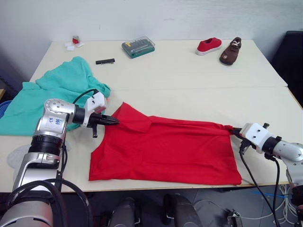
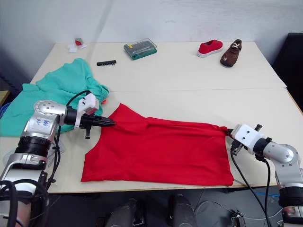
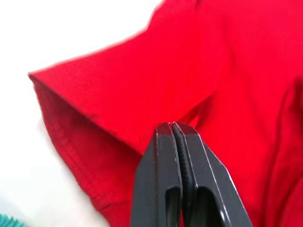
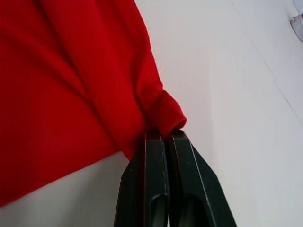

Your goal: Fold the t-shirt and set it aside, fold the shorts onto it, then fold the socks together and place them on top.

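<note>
Left wrist view shows the left gripper (image 3: pixel 172 126) with its 2 black fingers pressed together, their tips against a fold of the t-shirt (image 3: pixel 227 71) near the sleeve hem; whether cloth is actually pinched between them cannot be told. From the head camera, this gripper (image 1: pixel 113 121) sits at the shirt's left upper corner, where the fabric rises into a small peak. Just behind it, toward the far left of the table (image 1: pixel 189 71), the teal shorts (image 1: pixel 57 92) lie crumpled, well apart from the shirt's body.

Right gripper (image 4: pixel 164 135) has its 2 fingers closed on a bunched corner of the red cloth, which puckers right at the tips. In the head view it (image 1: pixel 235 132) holds the shirt's right upper corner, and the shirt spreads flat between both grippers along the near table edge.

Far beyond the grippers lie a green bit case (image 1: pixel 138 47), a black bit strip (image 1: pixel 105 61), a red shoe (image 1: pixel 209 46) and a brown shoe (image 1: pixel 230 51).
</note>
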Available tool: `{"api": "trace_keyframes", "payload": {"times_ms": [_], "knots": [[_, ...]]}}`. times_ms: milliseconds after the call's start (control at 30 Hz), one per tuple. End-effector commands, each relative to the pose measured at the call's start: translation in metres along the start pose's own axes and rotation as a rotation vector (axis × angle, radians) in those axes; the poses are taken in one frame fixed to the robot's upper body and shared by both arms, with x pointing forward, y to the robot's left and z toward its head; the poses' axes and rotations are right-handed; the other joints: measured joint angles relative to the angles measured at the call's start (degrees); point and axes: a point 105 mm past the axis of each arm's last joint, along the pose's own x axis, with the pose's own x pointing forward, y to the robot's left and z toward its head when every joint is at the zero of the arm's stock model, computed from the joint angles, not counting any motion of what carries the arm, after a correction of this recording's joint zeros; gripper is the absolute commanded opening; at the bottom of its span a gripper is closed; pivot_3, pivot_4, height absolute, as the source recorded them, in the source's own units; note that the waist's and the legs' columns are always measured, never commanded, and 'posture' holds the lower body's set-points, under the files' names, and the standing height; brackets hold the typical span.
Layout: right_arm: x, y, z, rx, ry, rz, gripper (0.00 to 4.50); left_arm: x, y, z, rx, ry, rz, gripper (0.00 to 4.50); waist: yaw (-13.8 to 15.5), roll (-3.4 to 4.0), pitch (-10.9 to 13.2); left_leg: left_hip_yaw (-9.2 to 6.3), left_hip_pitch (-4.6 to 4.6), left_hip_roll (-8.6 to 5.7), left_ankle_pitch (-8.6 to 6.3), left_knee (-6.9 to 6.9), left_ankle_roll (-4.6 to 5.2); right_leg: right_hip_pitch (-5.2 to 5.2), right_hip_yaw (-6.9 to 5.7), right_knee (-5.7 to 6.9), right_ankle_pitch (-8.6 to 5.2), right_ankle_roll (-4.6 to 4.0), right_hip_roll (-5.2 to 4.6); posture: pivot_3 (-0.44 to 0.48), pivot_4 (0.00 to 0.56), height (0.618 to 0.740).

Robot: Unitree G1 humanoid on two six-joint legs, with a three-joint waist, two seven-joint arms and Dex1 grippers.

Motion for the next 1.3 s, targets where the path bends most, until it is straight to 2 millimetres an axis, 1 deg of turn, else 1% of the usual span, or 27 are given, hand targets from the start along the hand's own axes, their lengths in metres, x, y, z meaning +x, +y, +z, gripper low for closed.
{"api": "trace_keyframes", "payload": {"times_ms": [33,100,233,367,433,467,567,633,700,733,767,800,867,900,967,1033,1100,1133,1200,1267,1300], "knots": [[-0.007,-0.020,0.020,-0.192,-0.098,-0.086,0.00,-0.017,-0.012,0.008,-0.053,-0.013,-0.055,0.04,-0.20,0.00,0.00,0.00,0.01,0.01,0.00,0.00,-0.01,0.00,0.01,-0.01,0.00,0.00,0.01,0.000,0.150,0.740],[-0.007,-0.017,0.023,-0.259,-0.119,-0.080,0.00,-0.017,-0.018,0.002,-0.054,0.020,-0.070,0.04,-0.34,0.01,0.00,0.06,0.07,0.03,-0.01,-0.04,-0.03,-0.01,0.08,0.02,-0.05,-0.02,0.04,0.000,0.150,0.740],[-0.007,-0.011,0.030,-0.376,-0.178,-0.107,0.00,-0.012,-0.015,-0.001,-0.050,0.022,-0.023,0.04,0.00,0.00,0.00,0.09,0.19,0.03,-0.02,0.00,-0.07,0.02,0.23,0.15,-0.16,-0.04,0.03,0.000,0.150,0.740],[-0.004,-0.001,0.017,-0.296,-0.139,-0.088,0.00,-0.004,-0.015,-0.015,-0.026,0.073,0.005,0.04,0.01,0.00,0.00,0.09,0.19,0.00,-0.01,0.01,-0.07,0.03,0.32,0.14,-0.16,-0.04,0.02,0.000,0.150,0.740],[-0.003,0.001,0.015,-0.285,-0.139,-0.091,0.00,-0.002,-0.016,-0.016,-0.028,0.071,0.007,0.04,0.03,0.00,0.00,0.09,0.19,0.00,-0.01,0.01,-0.07,0.03,0.32,0.15,-0.16,-0.04,0.03,0.000,0.150,0.740],[-0.004,0.001,0.017,-0.313,-0.148,-0.086,0.00,-0.001,-0.017,-0.017,-0.032,0.070,0.006,0.04,0.00,0.00,0.00,0.09,0.19,0.01,-0.01,0.01,-0.07,0.03,0.32,0.16,-0.16,-0.04,0.03,0.000,0.150,0.740],[-0.006,0.011,0.024,-0.467,-0.187,-0.032,0.00,0.001,-0.022,-0.022,-0.047,0.091,-0.011,0.04,-0.03,0.00,0.00,0.09,0.19,0.01,-0.01,0.01,-0.07,0.03,0.33,0.16,-0.16,-0.04,0.03,0.000,0.150,0.740],[-0.011,0.017,0.023,-0.581,-0.198,0.010,0.00,0.001,-0.025,-0.027,-0.056,0.106,-0.019,0.04,-0.07,0.01,0.00,0.11,0.21,0.02,-0.01,-0.01,-0.08,0.02,0.33,0.17,-0.17,-0.05,0.03,0.000,0.150,0.740],[-0.016,0.020,0.021,-0.669,-0.201,0.030,0.00,0.000,-0.026,-0.028,-0.068,0.109,-0.015,0.04,-0.07,0.01,0.00,0.11,0.21,0.03,-0.03,-0.01,-0.10,-0.01,0.35,0.20,-0.21,-0.07,0.03,0.000,0.150,0.740],[-0.018,0.022,0.021,-0.754,-0.205,0.043,0.00,-0.001,-0.024,-0.028,-0.080,0.104,-0.005,0.04,-0.07,0.01,0.00,0.12,0.22,0.03,-0.02,-0.01,-0.11,-0.01,0.37,0.23,-0.23,-0.07,0.03,0.000,0.150,0.740],[-0.021,0.024,0.019,-0.831,-0.207,0.058,0.00,-0.002,-0.023,-0.028,-0.092,0.100,0.004,0.04,-0.08,0.01,0.00,0.13,0.23,0.03,-0.02,-0.01,-0.12,-0.01,0.38,0.23,-0.23,-0.08,0.03,0.000,0.150,0.740],[-0.022,0.025,0.013,-0.886,-0.188,0.072,0.00,-0.003,-0.022,-0.028,-0.098,0.099,0.010,0.04,-0.09,0.01,0.00,0.14,0.23,0.02,-0.02,-0.01,-0.13,-0.02,0.41,0.25,-0.25,-0.07,0.02,0.000,0.150,0.740],[-0.023,0.026,-0.001,-0.948,-0.141,0.076,0.00,-0.004,-0.022,-0.030,-0.109,0.108,0.013,0.04,-0.11,0.01,0.00,0.16,0.26,0.03,-0.03,-0.01,-0.16,-0.03,0.46,0.29,-0.29,-0.10,0.00,0.000,0.150,0.740],[-0.023,0.025,-0.004,-0.966,-0.135,0.069,0.00,-0.005,-0.023,-0.032,-0.111,0.113,0.011,0.04,-0.15,0.00,0.00,0.16,0.26,0.03,-0.03,-0.01,-0.17,-0.03,0.46,0.29,-0.30,-0.11,0.01,0.000,0.150,0.740],[-0.024,0.025,-0.007,-1.015,-0.141,0.060,0.00,-0.006,-0.023,-0.035,-0.115,0.128,0.012,0.04,-0.19,-0.09,-0.05,0.16,0.33,0.04,-0.03,-0.01,-0.20,0.04,0.48,0.28,-0.31,-0.12,0.02,0.000,0.150,0.740],[-0.026,0.027,-0.008,-1.087,-0.167,0.062,0.00,-0.008,-0.019,-0.042,-0.126,0.145,0.042,0.04,-0.27,-0.11,-0.07,0.22,0.42,0.04,-0.03,-0.02,-0.21,0.09,0.54,0.29,-0.31,-0.12,0.02,0.000,0.150,0.740],[-0.027,0.028,-0.014,-1.113,-0.160,0.073,0.00,-0.010,-0.015,-0.045,-0.144,0.143,0.068,0.04,-0.25,-0.18,-0.11,0.23,0.48,0.04,-0.04,-0.04,-0.22,0.12,0.58,0.30,-0.32,-0.13,0.02,0.000,0.150,0.740],[-0.027,0.028,-0.017,-1.098,-0.149,0.070,0.00,-0.010,-0.014,-0.045,-0.150,0.136,0.072,0.04,-0.24,-0.21,-0.13,0.24,0.54,0.05,-0.04,-0.06,-0.24,0.17,0.59,0.29,-0.33,-0.15,0.04,0.000,0.150,0.740],[-0.026,0.025,-0.014,-1.045,-0.158,0.040,0.00,-0.008,-0.017,-0.038,-0.156,0.107,0.050,0.04,-0.28,-0.36,-0.21,0.26,0.69,0.05,-0.05,-0.11,-0.26,0.30,0.60,0.26,-0.35,-0.14,0.05,0.000,0.150,0.740],[-0.023,0.021,0.002,-0.937,-0.212,-0.003,0.42,-0.007,-0.021,-0.029,-0.173,0.062,0.024,0.43,-0.24,-0.37,-0.20,0.26,0.79,0.05,-0.06,-0.12,-0.27,0.43,0.61,0.22,-0.35,-0.13,0.06,0.000,0.150,0.740],[-0.022,0.023,0.009,-0.918,-0.244,0.014,0.65,-0.008,-0.024,-0.025,-0.177,0.039,0.006,0.64,-0.16,-0.35,-0.17,0.26,0.79,0.04,-0.06,-0.13,-0.27,0.43,0.62,0.22,-0.36,-0.12,0.06,0.000,0.150,0.740]]}}
